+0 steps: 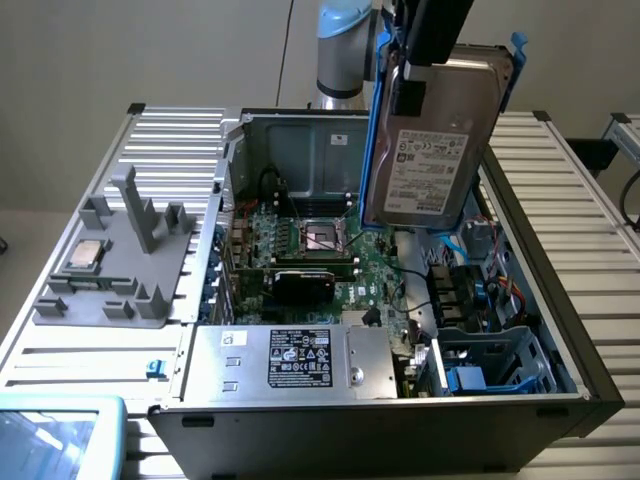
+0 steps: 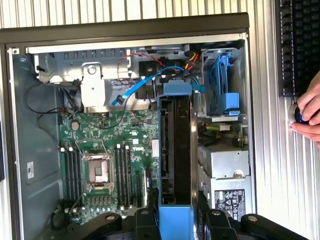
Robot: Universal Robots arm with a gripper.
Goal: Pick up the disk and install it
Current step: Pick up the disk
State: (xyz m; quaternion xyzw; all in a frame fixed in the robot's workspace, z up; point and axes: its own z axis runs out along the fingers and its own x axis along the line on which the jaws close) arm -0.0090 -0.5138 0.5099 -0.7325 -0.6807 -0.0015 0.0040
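A ribbed metal tabletop [image 1: 170, 130] carries an open computer case [image 1: 560, 330], seen from above and in front. At the exterior view's left, a grey plastic fixture [image 1: 130, 250] lies on the tabletop, with a small square silver chip [image 1: 88, 257] sitting on it. A pale blue-framed touchscreen [image 1: 60, 430] shows at the bottom corner of that side.

In the middle of the case lies a green motherboard [image 1: 375, 265] with an open processor socket [image 1: 325, 237]. A black expansion card [image 1: 305, 283] stands just in front of the socket. Nearer the camera sits a silver box with a black label [image 1: 300, 358].

To the right of centre, the disk [image 1: 430, 150] hangs in the air above the case, touching nothing inside it. It stands upright and slightly tilted, with its white label facing the camera and blue rails along its edges. The robot arm [image 1: 340, 50] comes down behind it, and the black gripper [image 1: 410, 95] holds the disk at its top.

In the wrist view the disk is seen edge-on, and the fingers [image 2: 151, 200] pinch it from both sides.

At the exterior view's lower right, inside the case, a metal drive bay [image 1: 490, 365] holds blue plastic parts.

In the wrist view, a person's hand [image 2: 310, 110] rests on the tabletop outside the case and touches a small round object with a blue centre.
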